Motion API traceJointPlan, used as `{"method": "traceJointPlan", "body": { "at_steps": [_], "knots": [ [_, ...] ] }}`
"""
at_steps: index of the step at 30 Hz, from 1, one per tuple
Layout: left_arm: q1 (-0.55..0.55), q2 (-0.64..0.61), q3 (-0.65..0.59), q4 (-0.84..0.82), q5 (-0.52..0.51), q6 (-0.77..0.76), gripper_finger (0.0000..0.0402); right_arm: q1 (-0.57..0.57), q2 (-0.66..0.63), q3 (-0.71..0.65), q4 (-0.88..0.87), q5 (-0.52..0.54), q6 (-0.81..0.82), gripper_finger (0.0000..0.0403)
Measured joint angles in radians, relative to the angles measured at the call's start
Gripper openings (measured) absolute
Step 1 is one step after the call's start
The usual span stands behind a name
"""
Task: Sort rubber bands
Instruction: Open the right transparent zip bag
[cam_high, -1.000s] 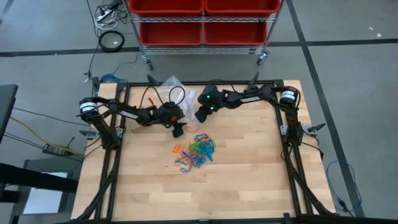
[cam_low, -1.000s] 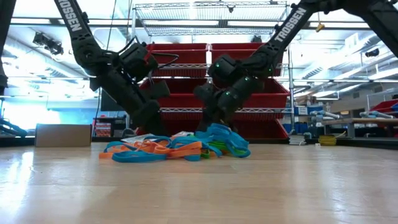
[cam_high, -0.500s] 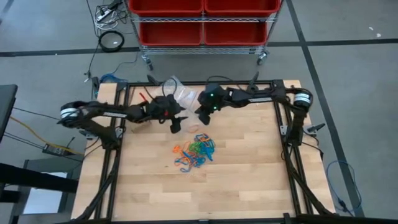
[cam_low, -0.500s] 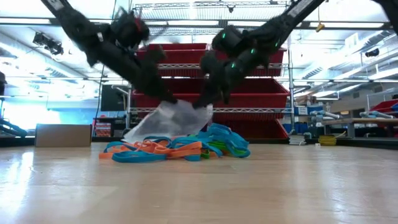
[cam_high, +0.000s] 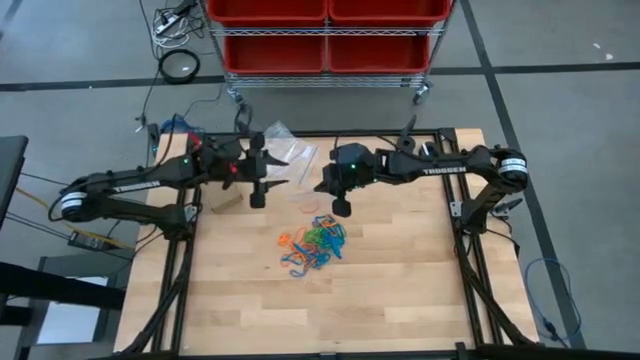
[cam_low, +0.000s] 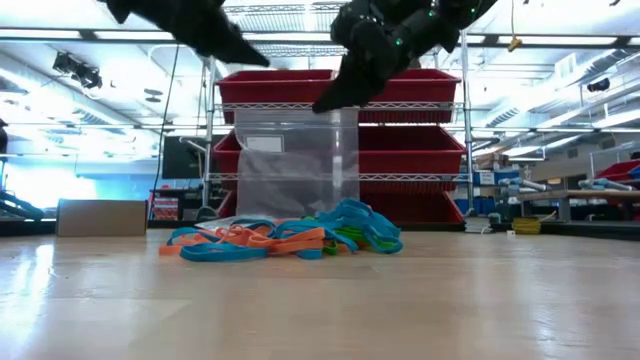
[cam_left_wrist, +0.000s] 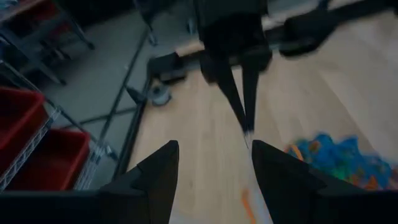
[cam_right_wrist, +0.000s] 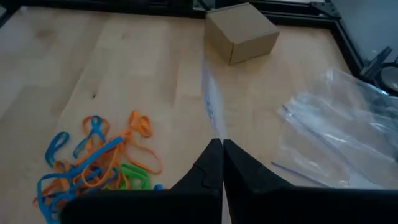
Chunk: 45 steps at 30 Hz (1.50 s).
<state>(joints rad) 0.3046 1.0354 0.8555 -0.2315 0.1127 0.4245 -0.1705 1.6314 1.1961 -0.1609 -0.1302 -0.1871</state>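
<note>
**A:** Orange, blue and green, all in 1 tangle but for 1 orange band. Those are the rubber bands (cam_high: 315, 245), heaped near the middle of the wooden surface (cam_high: 400, 270).

**B:** Is either arm touching them?

**A:** No. Both arms are up off the wood on the far side of the heap, towards the rack of red bins (cam_high: 325, 30). The right end effector (cam_right_wrist: 217, 144) has its 2 fingers pressed together on the top edge of a clear plastic bag (cam_low: 295, 165). From table height you can see the bag hanging straight down from it, behind the bands.

**B:** And the left one?

**A:** The left end effector (cam_left_wrist: 214, 146) faces the right one. Its 2 fingers are spread partway apart with nothing between them. It sits near the bag's other top corner, but I can't tell whether it touches the plastic.

**B:** What else is on the wood?

**A:** There are more clear bags (cam_right_wrist: 336, 130), lying crumpled at the far edge. A small cardboard box (cam_right_wrist: 241, 32) is on the left arm's side, well apart from the bands.
</note>
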Motion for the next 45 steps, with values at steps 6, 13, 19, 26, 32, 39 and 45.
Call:
{"method": "traceJointPlan", "body": {
  "at_steps": [6,13,19,26,32,39,45],
  "knots": [
    [-0.001,0.066,0.026,-0.174,0.113,-0.002,0.0211,0.033,0.000,0.000,-0.001,0.045,-0.009,0.0000],
    [-0.012,0.074,0.023,-0.185,0.103,-0.015,0.0218,0.038,0.000,0.000,-0.009,0.055,0.002,0.0000],
    [-0.039,0.136,0.023,-0.216,0.088,-0.038,0.0225,0.038,0.000,0.000,-0.008,0.059,0.002,0.0000],
    [-0.063,0.253,0.023,-0.208,0.050,-0.059,0.0225,0.038,0.001,0.000,-0.008,0.059,0.002,0.0000],
    [-0.063,0.289,0.023,-0.186,-0.076,-0.063,0.0220,0.038,0.001,0.000,-0.014,0.059,0.002,0.0000],
    [-0.064,0.294,0.022,-0.164,-0.105,-0.050,0.0138,0.038,0.002,0.000,-0.014,0.059,0.003,0.0000],
    [-0.064,0.294,0.022,-0.136,-0.083,-0.020,0.0018,0.037,0.002,0.000,-0.023,0.060,0.010,0.0000]
  ]
}}
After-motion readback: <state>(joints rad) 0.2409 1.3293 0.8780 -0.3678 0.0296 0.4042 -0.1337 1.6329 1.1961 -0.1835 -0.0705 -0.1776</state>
